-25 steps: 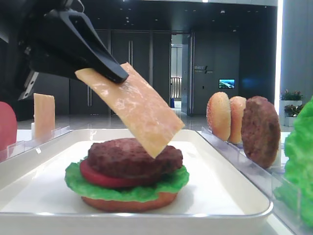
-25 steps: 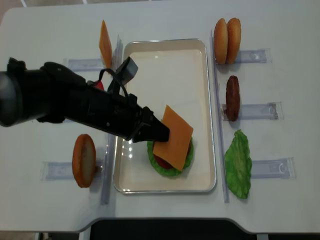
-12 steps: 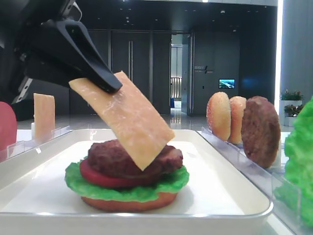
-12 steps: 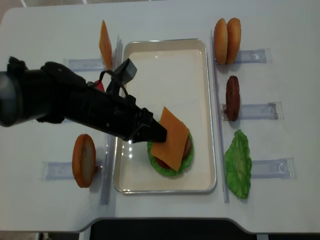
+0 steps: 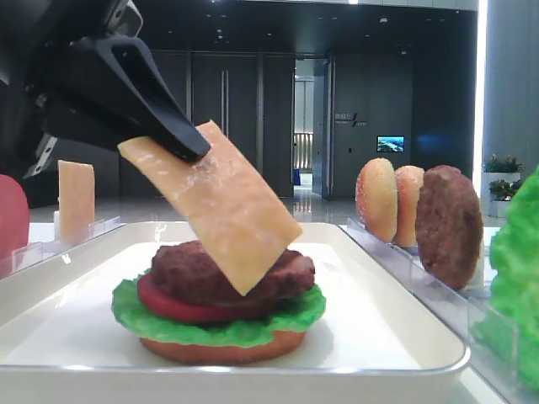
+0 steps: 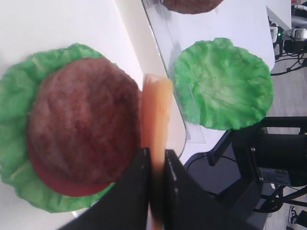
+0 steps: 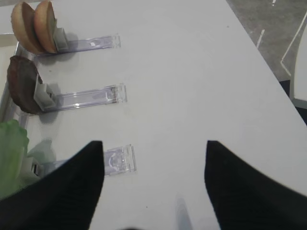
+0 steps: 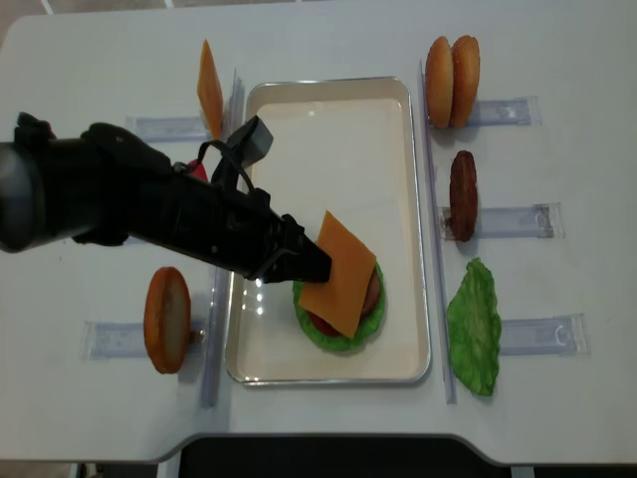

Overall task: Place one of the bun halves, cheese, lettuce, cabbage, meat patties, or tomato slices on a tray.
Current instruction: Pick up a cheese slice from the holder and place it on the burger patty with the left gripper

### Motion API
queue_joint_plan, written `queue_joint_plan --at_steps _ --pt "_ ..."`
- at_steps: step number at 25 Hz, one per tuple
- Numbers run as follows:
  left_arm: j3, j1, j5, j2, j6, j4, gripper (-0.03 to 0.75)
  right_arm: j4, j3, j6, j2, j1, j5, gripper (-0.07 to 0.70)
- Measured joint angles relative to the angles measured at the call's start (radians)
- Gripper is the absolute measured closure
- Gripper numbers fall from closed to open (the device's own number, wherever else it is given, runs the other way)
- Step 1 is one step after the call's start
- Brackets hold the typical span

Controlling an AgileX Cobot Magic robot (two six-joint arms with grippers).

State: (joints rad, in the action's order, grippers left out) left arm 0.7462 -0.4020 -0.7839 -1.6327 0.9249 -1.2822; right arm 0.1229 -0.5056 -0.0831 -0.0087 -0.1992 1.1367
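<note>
My left gripper [image 5: 189,143] [image 8: 314,264] [image 6: 154,158] is shut on one edge of the cheese [image 5: 223,206] [image 8: 338,274] [image 6: 156,110], a pale-orange square slice. The slice hangs tilted, and its lower corner is in front of a meat patty [image 5: 202,273] [image 6: 81,120]. That patty tops a stack of tomato slice [image 5: 168,307], lettuce [image 5: 227,330] [image 6: 19,96] and bun half [image 5: 219,349] on the white tray [image 5: 370,320] [image 8: 328,149]. Whether the cheese touches the patty I cannot tell. My right gripper [image 7: 153,143] is open over bare table, holding nothing.
Clear racks flank the tray. On the right stand two bun halves [image 8: 453,68] [image 7: 33,26], a patty [image 8: 463,194] [image 7: 21,91] and a lettuce leaf [image 8: 475,324] [image 6: 223,84]. On the left are another cheese slice [image 8: 209,88], a bun half [image 8: 167,319] and a tomato slice [image 5: 10,215].
My left gripper has carried the cheese a little lower and leftward, closer over the patty. In the last half second it has barely moved. The right gripper shows no earlier view.
</note>
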Motion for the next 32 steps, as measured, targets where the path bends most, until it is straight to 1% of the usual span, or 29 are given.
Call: queue_joint_plan --at_steps 5,9,32 --pt "0.000 0.000 -0.017 -0.040 0.042 -0.019 0.683 0.000 0.000 0.000 0.000 0.000 0.000 0.197" --pt "0.000 0.000 -0.019 -0.077 0.069 -0.034 0.683 0.000 0.000 0.000 0.000 0.000 0.000 0.197" --pt "0.000 0.000 -0.027 -0.080 0.073 -0.039 0.683 0.000 0.000 0.000 0.000 0.000 0.000 0.197"
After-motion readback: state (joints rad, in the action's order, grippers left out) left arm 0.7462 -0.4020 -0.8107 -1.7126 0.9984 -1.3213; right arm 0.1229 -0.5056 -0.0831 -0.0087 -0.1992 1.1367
